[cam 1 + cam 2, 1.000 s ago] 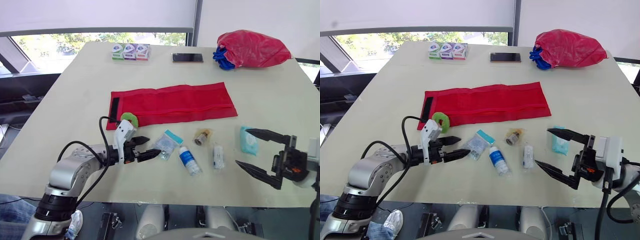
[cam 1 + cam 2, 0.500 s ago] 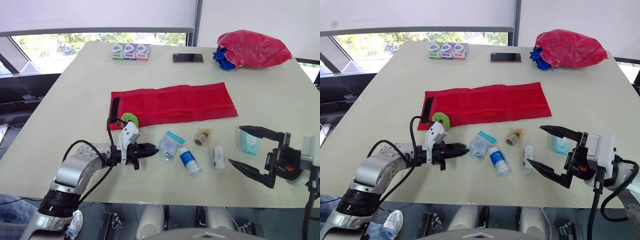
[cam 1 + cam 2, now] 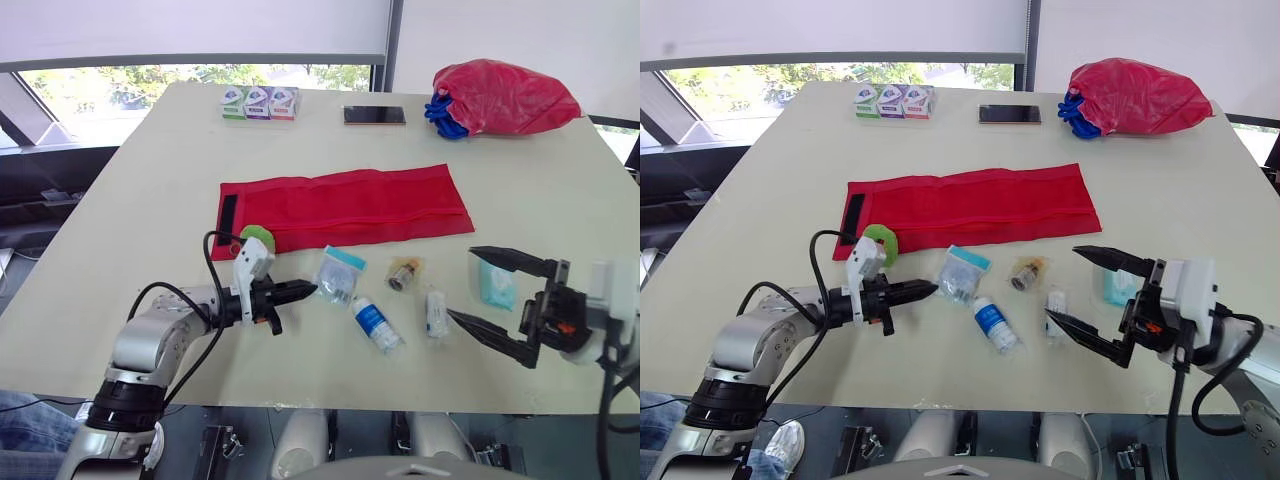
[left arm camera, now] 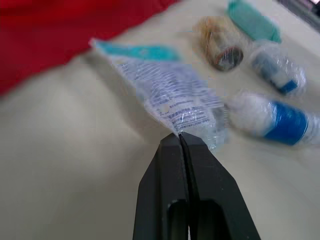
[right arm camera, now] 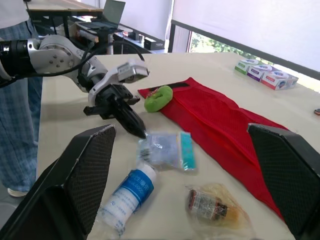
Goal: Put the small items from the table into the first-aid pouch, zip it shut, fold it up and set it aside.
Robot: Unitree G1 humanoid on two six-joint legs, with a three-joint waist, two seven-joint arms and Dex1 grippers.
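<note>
Fingers (image 4: 162, 190) of left gripper (image 3: 309, 290) tight on one packet (image 3: 338, 277) beside one bottle (image 3: 378, 323), right fingers (image 3: 512, 261) apart.

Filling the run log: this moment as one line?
left gripper: shut on clear packet | right gripper: open, near gauze roll | red pouch: unfolded flat

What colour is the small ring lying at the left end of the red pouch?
The ring is bright green; the right wrist view shows it best.

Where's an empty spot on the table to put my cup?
Bare table between the red pouch and the small boxes and phone, and between the pouch and the red bag. Crowded in front of the pouch: clear packet, bottle, left tool, right tool.
</note>
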